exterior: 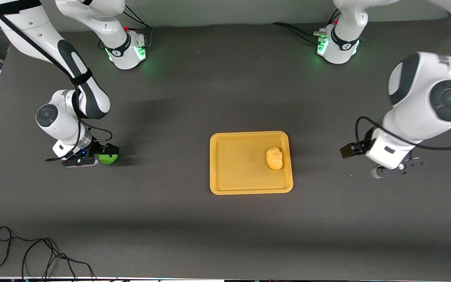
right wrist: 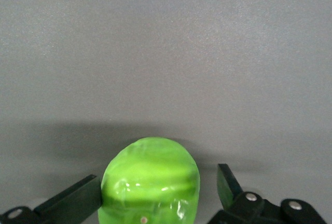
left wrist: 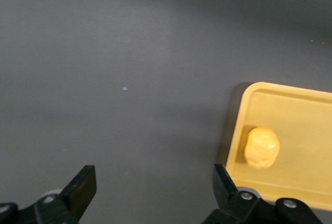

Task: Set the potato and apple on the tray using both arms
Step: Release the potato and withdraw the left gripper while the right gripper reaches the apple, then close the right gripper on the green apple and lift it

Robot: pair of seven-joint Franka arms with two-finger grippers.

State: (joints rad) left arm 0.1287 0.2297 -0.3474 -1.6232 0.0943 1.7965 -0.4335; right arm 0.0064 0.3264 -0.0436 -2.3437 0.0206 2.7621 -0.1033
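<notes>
Apple (right wrist: 150, 180) between right gripper (right wrist: 155, 198) fingers (wrist view only)

Dark grey table (exterior: 194, 98); black cable (exterior: 33, 254) looped (camera-side edge).

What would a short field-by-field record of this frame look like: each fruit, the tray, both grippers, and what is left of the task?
potato: lying in the tray, at the side toward the left arm's end
apple: on the table toward the right arm's end, not in the tray
right gripper: low at the table, open, fingers either side of the apple, one finger apart from it
left gripper: open, holding nothing, beside the tray toward the left arm's end
left to do: apple into the tray
</notes>
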